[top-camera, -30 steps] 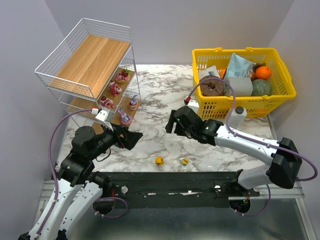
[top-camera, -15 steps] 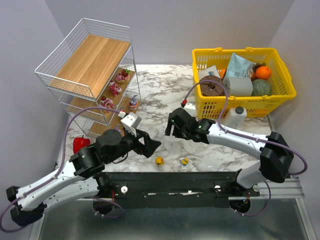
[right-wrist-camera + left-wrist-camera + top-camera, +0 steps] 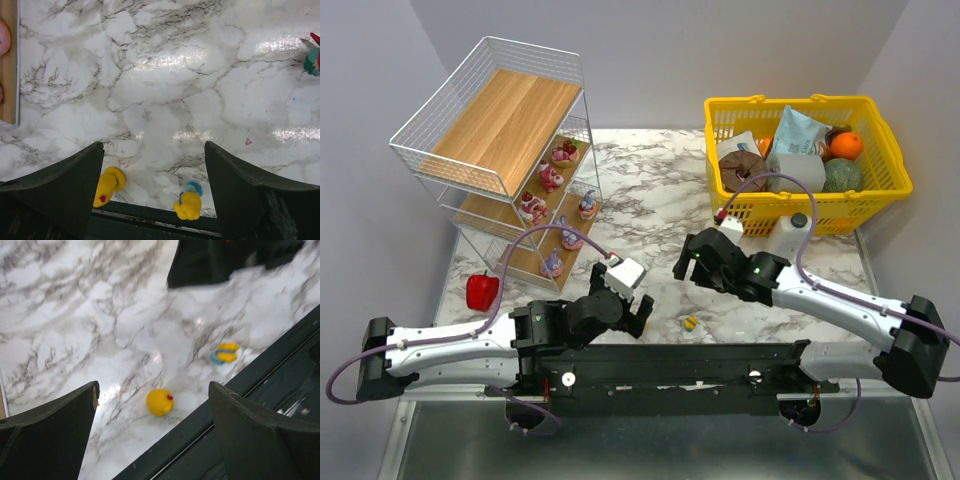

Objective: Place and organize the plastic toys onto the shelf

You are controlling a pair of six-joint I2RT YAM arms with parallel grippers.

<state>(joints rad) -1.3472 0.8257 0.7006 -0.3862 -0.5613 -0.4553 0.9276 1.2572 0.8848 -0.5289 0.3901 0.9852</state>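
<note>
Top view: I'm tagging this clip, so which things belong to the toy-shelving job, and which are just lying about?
Job:
shelf
toys already on it
round duck
second duck

Lying about:
pepper
basket
groceries in it
bottle

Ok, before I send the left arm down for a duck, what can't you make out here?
Top view: the round yellow duck is hidden under the left gripper; only the wrist views show it.
Left wrist: the second duck is blurred, so its facing is unclear.
Right wrist: a teal and red object is cut off by the right edge and can't be identified.
Top view: figurines on the shelf are too small to tell upright from tipped.
</note>
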